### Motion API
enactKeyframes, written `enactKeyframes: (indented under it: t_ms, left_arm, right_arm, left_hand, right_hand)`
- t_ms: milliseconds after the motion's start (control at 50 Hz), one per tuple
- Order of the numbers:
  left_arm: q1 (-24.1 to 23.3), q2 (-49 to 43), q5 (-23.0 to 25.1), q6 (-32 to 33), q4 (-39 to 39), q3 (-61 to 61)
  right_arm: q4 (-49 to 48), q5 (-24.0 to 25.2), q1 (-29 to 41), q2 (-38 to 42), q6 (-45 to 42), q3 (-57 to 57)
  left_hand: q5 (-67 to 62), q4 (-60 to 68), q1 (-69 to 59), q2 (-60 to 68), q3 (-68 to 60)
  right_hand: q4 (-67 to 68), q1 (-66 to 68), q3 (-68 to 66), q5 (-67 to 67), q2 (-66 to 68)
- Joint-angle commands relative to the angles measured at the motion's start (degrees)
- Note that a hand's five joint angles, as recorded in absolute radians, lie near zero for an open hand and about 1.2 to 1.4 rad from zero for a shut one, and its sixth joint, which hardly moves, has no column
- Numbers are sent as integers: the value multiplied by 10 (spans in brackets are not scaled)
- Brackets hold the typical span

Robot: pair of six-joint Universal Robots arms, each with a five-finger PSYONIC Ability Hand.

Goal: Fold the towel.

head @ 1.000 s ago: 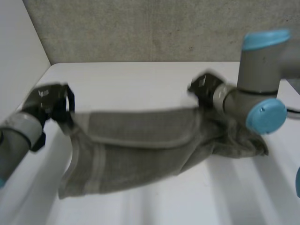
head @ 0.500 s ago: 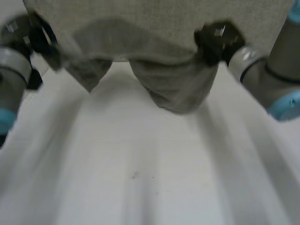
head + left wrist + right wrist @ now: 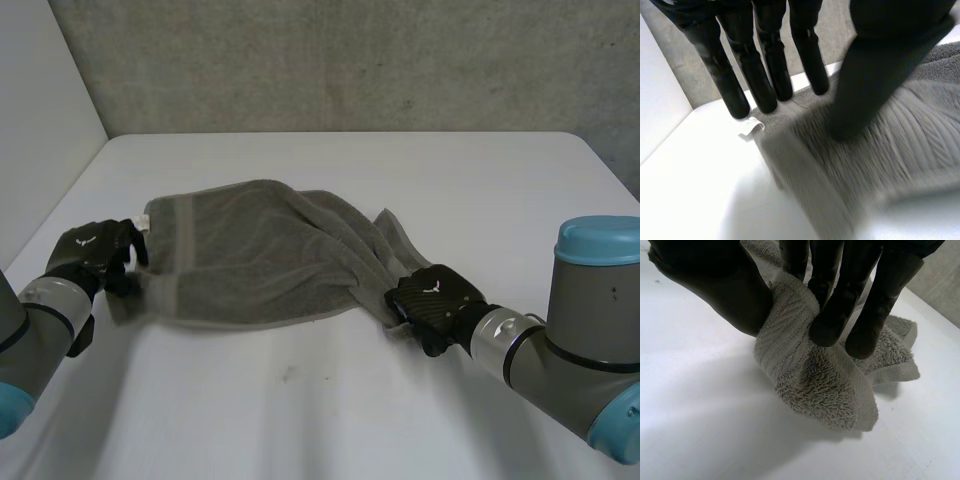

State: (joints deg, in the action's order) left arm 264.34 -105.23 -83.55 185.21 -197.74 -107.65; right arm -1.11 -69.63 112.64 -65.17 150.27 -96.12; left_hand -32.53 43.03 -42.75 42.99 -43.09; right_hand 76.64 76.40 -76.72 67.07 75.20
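Note:
A grey towel [image 3: 250, 260] lies rumpled on the white table [image 3: 330, 410], stretched between my two hands. My left hand [image 3: 92, 255] is at the towel's left end, beside its small white tag [image 3: 751, 127]. In the left wrist view its fingers [image 3: 765, 60] are straight and spread over the towel's edge [image 3: 900, 145], with the thumb tip resting on the cloth. My right hand [image 3: 436, 298] is at the towel's right end. There the thumb and curled fingers [image 3: 850, 285] pinch a bunched fold of towel [image 3: 825, 385] just above the table.
A grey concrete wall [image 3: 350, 60] runs behind the table's far edge, and a white wall [image 3: 40, 110] stands at the left. Bare tabletop stretches in front of the towel.
Both hands swung the towel up into the air, then laid it back down on the table. The left hand's fingers have straightened off the cloth; the right hand keeps its pinch.

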Motion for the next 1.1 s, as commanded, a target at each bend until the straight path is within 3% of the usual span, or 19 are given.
enactKeyframes:
  t_ms: [20, 160, 260, 280, 320, 440, 500, 540, 680, 940, 1100]
  left_arm:
    - [-8, 14, 36, 47, -33, -33]
    - [7, 73, 143, 167, -47, -98]
    - [13, 97, 169, 197, -34, -119]
    - [13, 97, 169, 197, -34, -119]
    - [13, 114, 173, 199, -20, -135]
    - [6, 123, 172, 197, 9, -145]
    - [5, 122, 169, 194, 37, -149]
    - [4, 117, 169, 193, 45, -150]
    - [-10, 86, 167, 173, 25, -143]
    - [-44, 15, 164, 151, -48, -129]
    - [-63, -24, 125, 153, -81, -107]
  right_arm:
    - [-45, -21, -14, -10, 65, -6]
    - [-62, -34, -29, -45, 122, -10]
    - [-74, -35, -32, -65, 127, -16]
    - [-80, -35, -38, -67, 127, -20]
    - [-85, -35, -43, -69, 127, -24]
    - [-86, -36, -43, -70, 125, -23]
    - [-86, -36, -41, -70, 121, -22]
    - [-85, -37, -40, -69, 121, -23]
    - [-86, -36, -38, -68, 119, -26]
    - [-86, -35, -37, -67, 119, -34]
    - [-87, -35, -37, -67, 118, -36]
  left_hand:
    - [199, -203, 201, -203, 204]
    - [211, -215, 213, -215, 216]
    - [145, -150, 148, -150, 151]
    - [145, -150, 147, -149, 150]
    - [-17, 13, -15, 13, -12]
    - [-45, 40, -43, 41, -40]
    - [-7, 2, -4, 2, -1]
    - [106, -111, 108, -110, 111]
    - [222, -227, 224, -227, 228]
    - [214, -219, 216, -218, 219]
    - [205, -210, 208, -210, 211]
  right_hand:
    - [34, 36, -33, 29, 48]
    - [34, 36, -33, 29, 48]
    - [34, 36, -33, 29, 48]
    - [34, 36, -33, 29, 48]
    - [34, 36, -33, 29, 48]
    - [34, 36, -33, 29, 48]
    - [34, 36, -33, 29, 48]
    - [34, 36, -33, 29, 48]
    - [34, 36, -33, 29, 48]
    - [34, 36, -33, 29, 48]
    - [34, 36, -33, 29, 48]
